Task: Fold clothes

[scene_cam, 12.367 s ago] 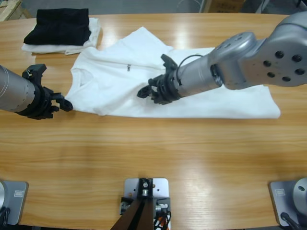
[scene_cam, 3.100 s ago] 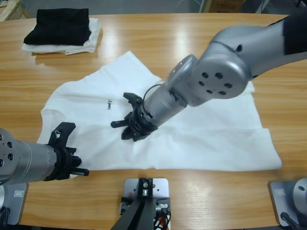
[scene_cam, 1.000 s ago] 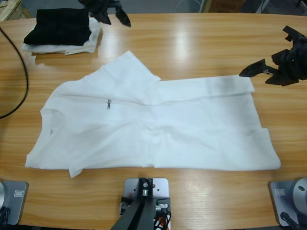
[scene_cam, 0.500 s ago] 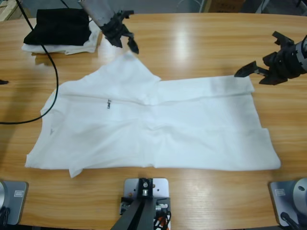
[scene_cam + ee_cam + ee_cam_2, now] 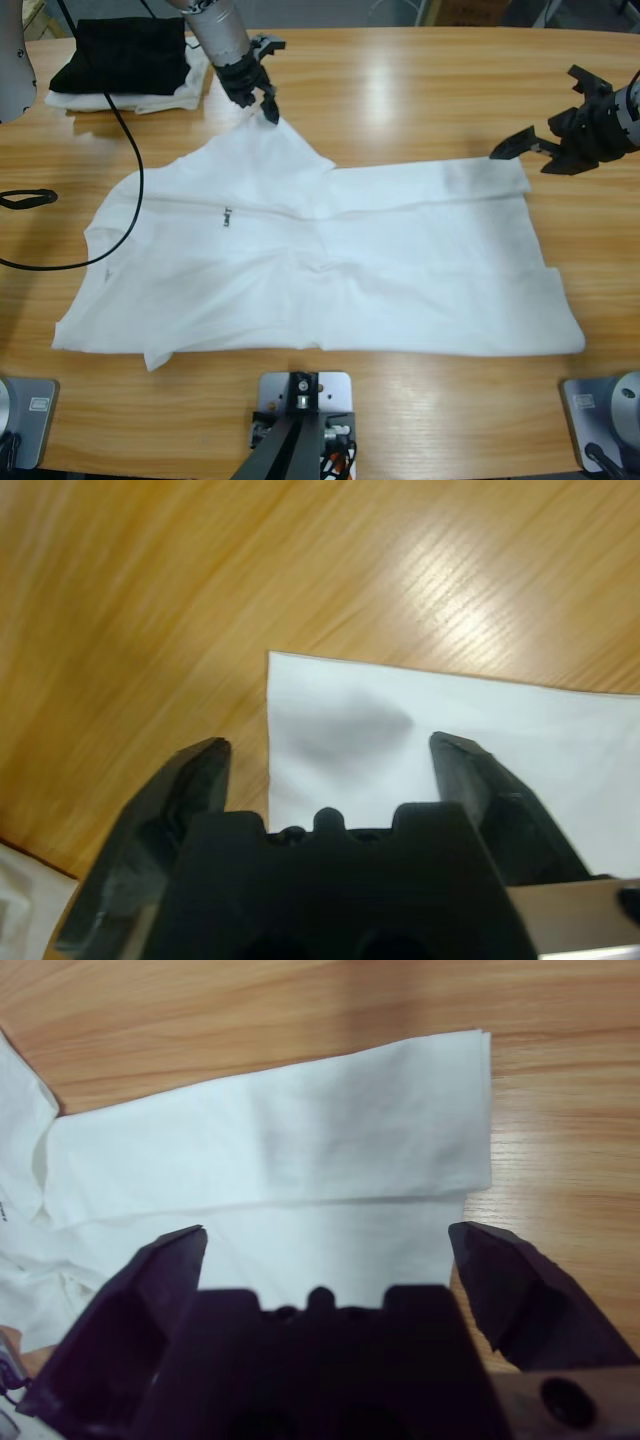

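Both of my grippers, left (image 5: 262, 97) and right (image 5: 540, 155), have their jaws spread and empty, the right holding still above the hem of the white T-shirt (image 5: 320, 260) lying flat across the table (image 5: 400, 80), the left now dropping onto its far sleeve corner, so I am probably starting the next fold.

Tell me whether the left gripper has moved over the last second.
Yes. The left gripper has come down from the table's far edge beside the black folded garment to the upper sleeve tip of the white T-shirt.
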